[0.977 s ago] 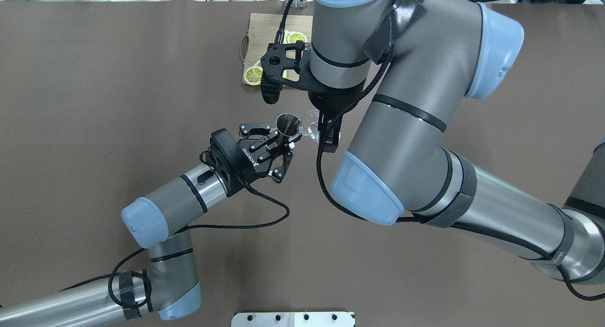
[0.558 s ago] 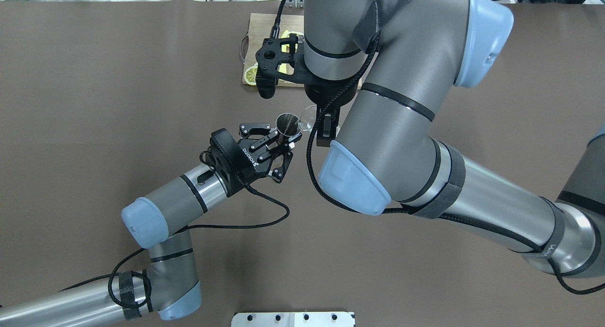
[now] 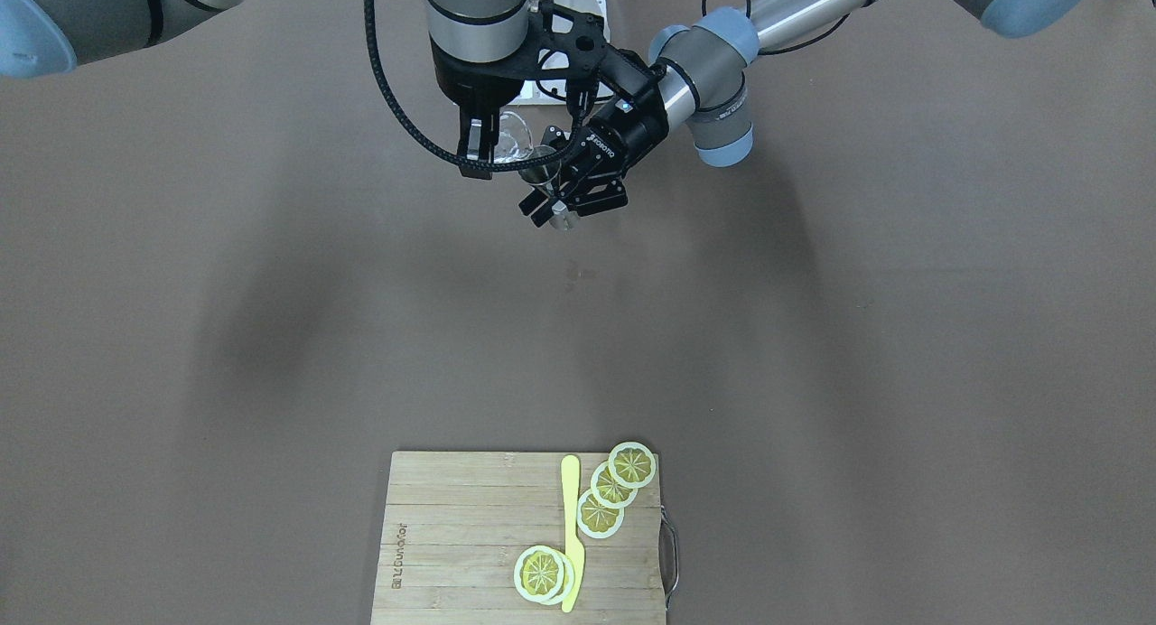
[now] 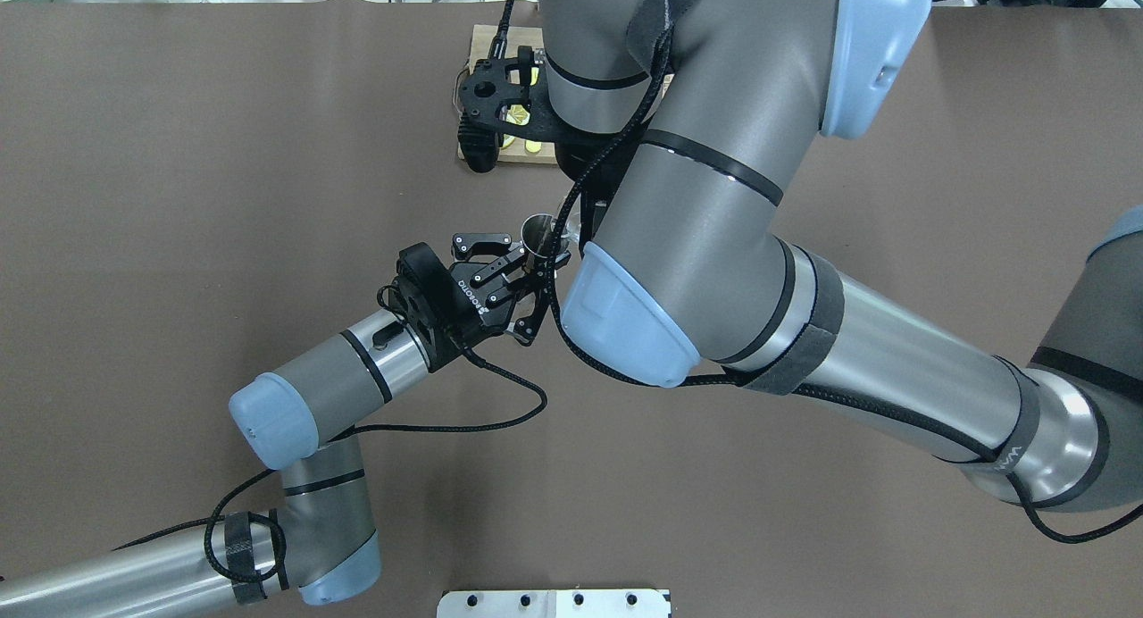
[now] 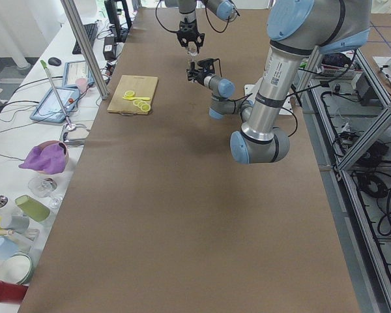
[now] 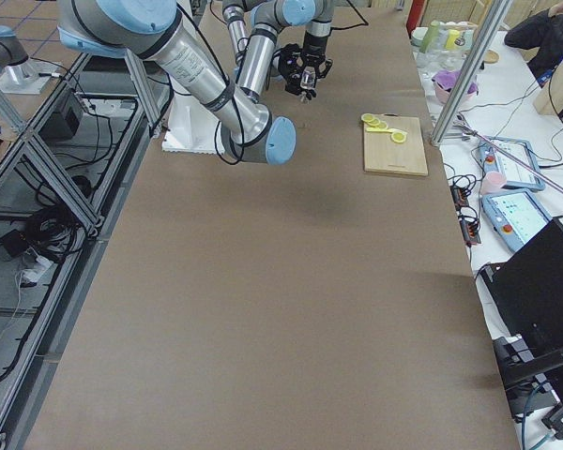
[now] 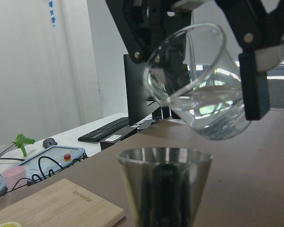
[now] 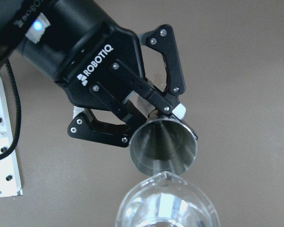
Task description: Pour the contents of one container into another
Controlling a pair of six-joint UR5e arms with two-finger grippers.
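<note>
Brown table cover (image 3: 271, 318), matte and plain, under both arms; we list outward from the jaws.

1. Left gripper (image 4: 541, 261): jaws closed around the narrow waist of a double-ended metal cup (image 8: 163, 146). We record the cup as a small steel jigger, wide mouth up, brushed and shiny inside, held upright and clear above the table near its middle, on the robot's side.

2. Right gripper (image 3: 495, 151): pointing down, jaws clamped on the sides of a glass (image 7: 199, 85). We record the glass as a clear, rounded little bowl with a thin rim and a small pouring lip. It is tilted, lip lowered toward the cup. Clear liquid lies pooled in its low side. From the left wrist camera we see the glass hanging just above the cup's mouth, with a gap between them. From the right wrist camera its lip sits over the near edge of the cup's rim. Whether liquid is passing we cannot tell.

3. Wooden cutting board (image 3: 470, 535), well apart from both grippers at the table's far edge, metal handle on one short side. On it: several lemon slices (image 3: 601, 512) and a yellow knife (image 3: 571, 535) lying between them.
</note>
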